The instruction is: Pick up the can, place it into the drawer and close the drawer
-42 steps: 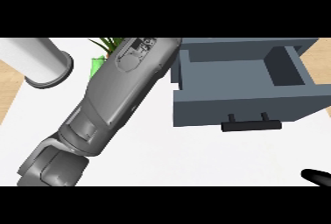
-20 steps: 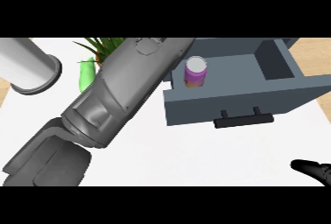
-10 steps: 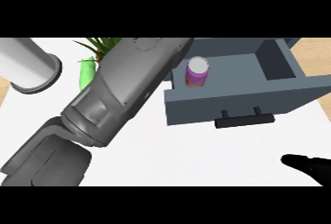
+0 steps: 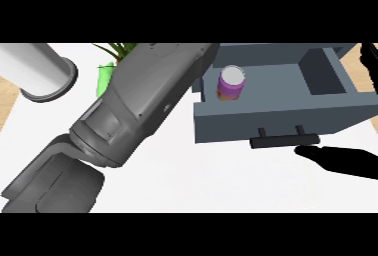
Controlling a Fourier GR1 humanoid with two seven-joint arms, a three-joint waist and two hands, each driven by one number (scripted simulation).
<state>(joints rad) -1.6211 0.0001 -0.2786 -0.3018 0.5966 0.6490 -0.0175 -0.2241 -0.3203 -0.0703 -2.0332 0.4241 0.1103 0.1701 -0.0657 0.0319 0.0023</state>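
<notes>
Can upright in open drawer; right hand below handle, fingers extended.

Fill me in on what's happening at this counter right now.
The purple can with a pale lid already stands upright inside the open grey drawer, near its left side. The robot's black right hand sits just below and to the right of the drawer's black handle, apparently getting ready to push it shut; contact with the handle can't be confirmed. The grey left forearm stretches diagonally across the white counter, its hand hidden from view. The drawer is not yet closed.
</notes>
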